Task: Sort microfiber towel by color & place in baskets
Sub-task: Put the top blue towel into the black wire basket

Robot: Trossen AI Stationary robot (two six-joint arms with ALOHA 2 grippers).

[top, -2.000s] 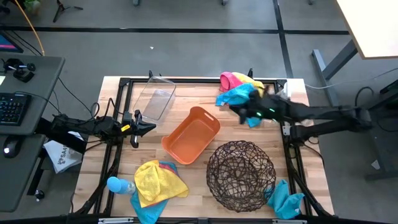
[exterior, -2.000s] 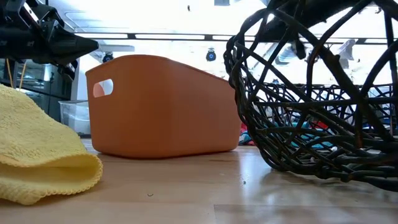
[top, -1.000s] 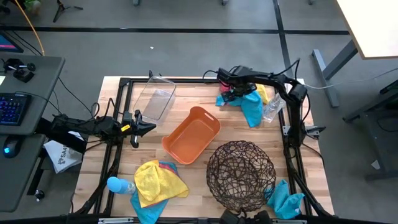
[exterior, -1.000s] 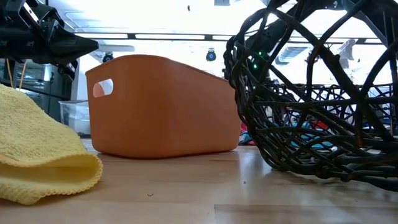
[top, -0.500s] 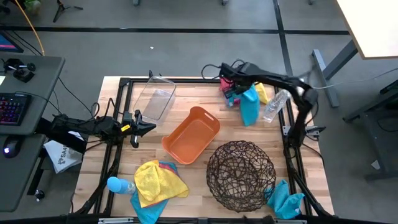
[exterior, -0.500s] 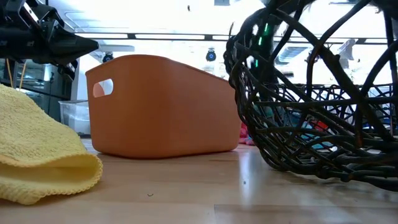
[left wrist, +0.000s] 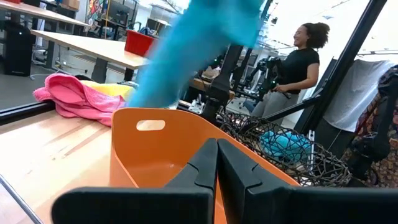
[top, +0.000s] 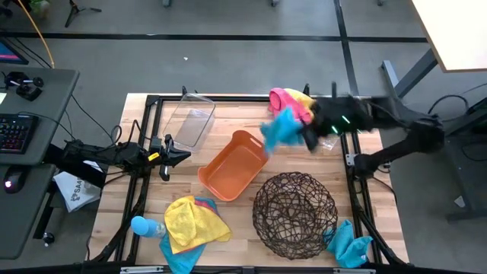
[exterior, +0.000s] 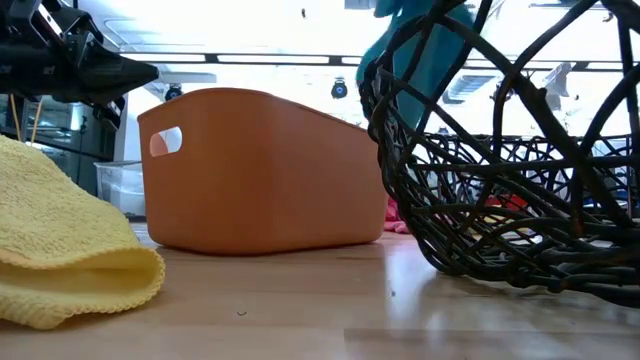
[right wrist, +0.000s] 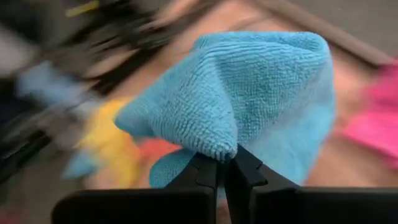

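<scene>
My right gripper (top: 304, 134) (right wrist: 225, 163) is shut on a sky blue towel (top: 280, 129) (right wrist: 249, 99), in the air between the far-right towel pile and the orange tub (top: 234, 164). The low view shows this towel (exterior: 420, 55) high behind the wire basket (exterior: 510, 150), and it is also seen in the left wrist view (left wrist: 193, 50). A pink towel (top: 283, 97) and a yellow one (top: 306, 102) lie at the far right corner. My left gripper (top: 172, 150) (left wrist: 217, 163) waits shut at the table's left side, left of the tub. My right gripper pinches a bunched peak of the sky blue towel (right wrist: 219, 148) between its two fingers, which reach in from the table's right side. The towel is lifted clear of the table and spreads away beyond the fingertips; one layer or several, I cannot tell.
A clear bin (top: 190, 120) stands far left of the tub, and the round wire basket (top: 295, 204) stands near right. A yellow towel (top: 195, 219) over a blue one and a blue bottle (top: 143, 226) lie near left; another blue towel (top: 350, 245) lies near right. A person (left wrist: 289, 68) stands beyond the table.
My right gripper, shut on the blue towel at the far-right pile, has swung up. The towel has left the pile and now hangs in the air, clear of the table. The pink and yellow towels stayed at the corner.
</scene>
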